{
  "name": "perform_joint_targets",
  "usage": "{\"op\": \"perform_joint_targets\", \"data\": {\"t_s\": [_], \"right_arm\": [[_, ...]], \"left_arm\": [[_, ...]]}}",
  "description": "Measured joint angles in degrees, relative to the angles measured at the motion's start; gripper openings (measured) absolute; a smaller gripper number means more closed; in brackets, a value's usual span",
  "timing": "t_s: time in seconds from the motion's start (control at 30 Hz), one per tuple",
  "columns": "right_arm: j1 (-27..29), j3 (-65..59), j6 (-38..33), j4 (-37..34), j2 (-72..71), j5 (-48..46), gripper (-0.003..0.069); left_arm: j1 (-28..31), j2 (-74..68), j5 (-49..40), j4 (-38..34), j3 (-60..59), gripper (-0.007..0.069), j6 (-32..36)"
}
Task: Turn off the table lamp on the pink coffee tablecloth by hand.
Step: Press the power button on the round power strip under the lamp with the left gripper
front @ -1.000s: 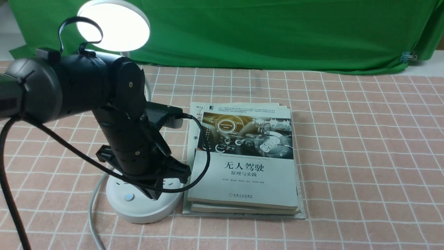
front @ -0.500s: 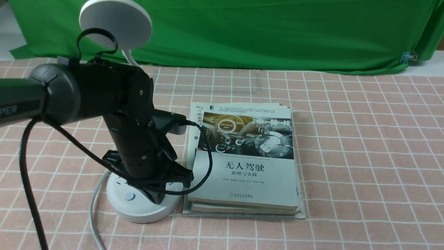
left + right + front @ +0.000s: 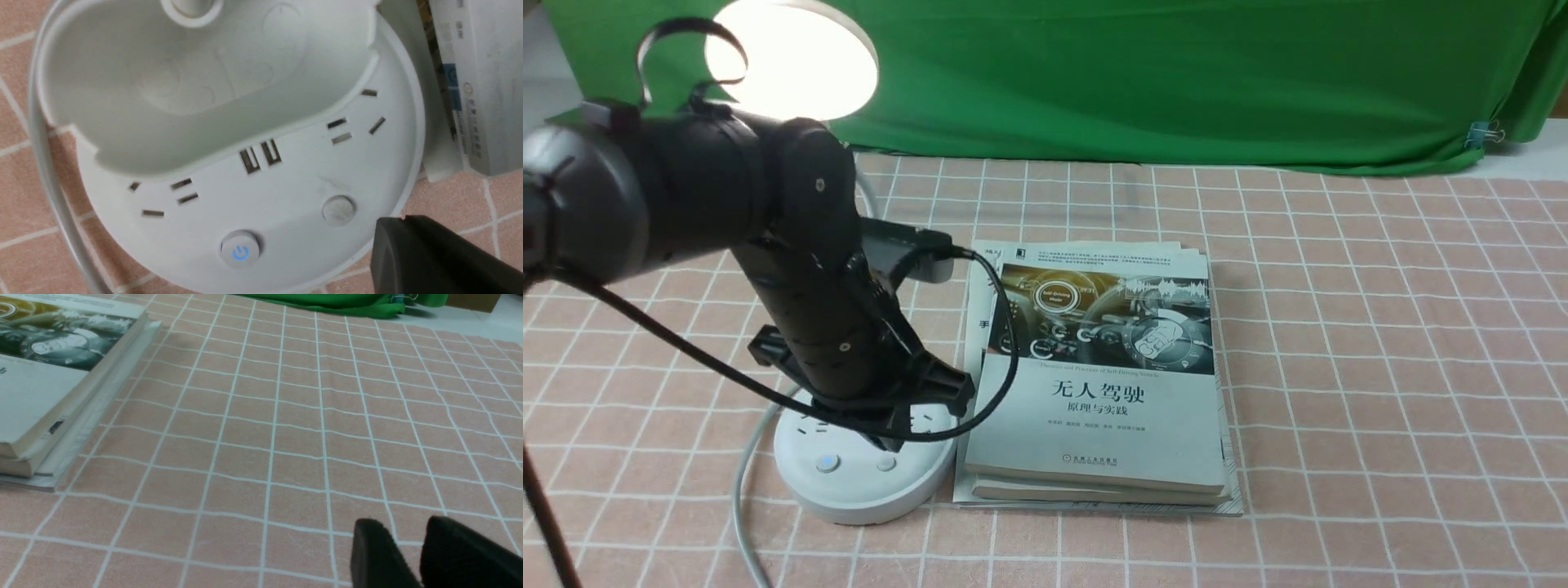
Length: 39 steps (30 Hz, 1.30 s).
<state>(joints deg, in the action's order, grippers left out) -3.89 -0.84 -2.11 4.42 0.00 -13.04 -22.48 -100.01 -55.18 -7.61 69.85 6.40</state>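
The table lamp stands on the pink coffee tablecloth [image 3: 1339, 327] at the near left. Its disc head [image 3: 792, 57] is lit. Its round base [image 3: 849, 482] shows two buttons. In the left wrist view the power button [image 3: 240, 250] glows blue and a plain button [image 3: 338, 210] sits beside it, in front of the cup holder [image 3: 196, 81]. My left gripper [image 3: 894, 437] hangs just above the base, jaws together; its tip [image 3: 388, 228] is beside the plain button, not touching. My right gripper [image 3: 404, 528] hovers over bare cloth, jaws slightly apart, empty.
A stack of books [image 3: 1103, 367] lies right against the lamp base and also shows in the right wrist view [image 3: 49, 375]. The lamp's white cord [image 3: 739, 482] curves off the near left. A green backdrop cloth [image 3: 1176, 73] hangs along the far edge.
The lamp head was lit one second ago, dark half a second ago, and is lit again now. My left gripper pressed down on the base, then rose; the second button now shows.
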Motion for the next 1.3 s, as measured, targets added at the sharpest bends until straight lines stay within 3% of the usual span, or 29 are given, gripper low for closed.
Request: {"op": "perform_joint_targets", "data": {"t_s": [0.4, 0.8, 1.3], "right_arm": [[0.0, 0.0, 0.0, 0.0, 0.0, 0.0, 0.0242], [0.0, 0.0, 0.0, 0.0, 0.0, 0.0, 0.0242], [0.0, 0.0, 0.0, 0.0, 0.0, 0.0, 0.0242]], "left_arm": [[0.0, -4.55, 0.3, 0.08, 0.29, -0.0003, -0.46], [0.0, 2.92, -0.5, 0.44, 0.03, -0.0003, -0.46], [0.0, -4.76, 0.23, 2.38, 0.28, -0.0003, -1.15]]}}
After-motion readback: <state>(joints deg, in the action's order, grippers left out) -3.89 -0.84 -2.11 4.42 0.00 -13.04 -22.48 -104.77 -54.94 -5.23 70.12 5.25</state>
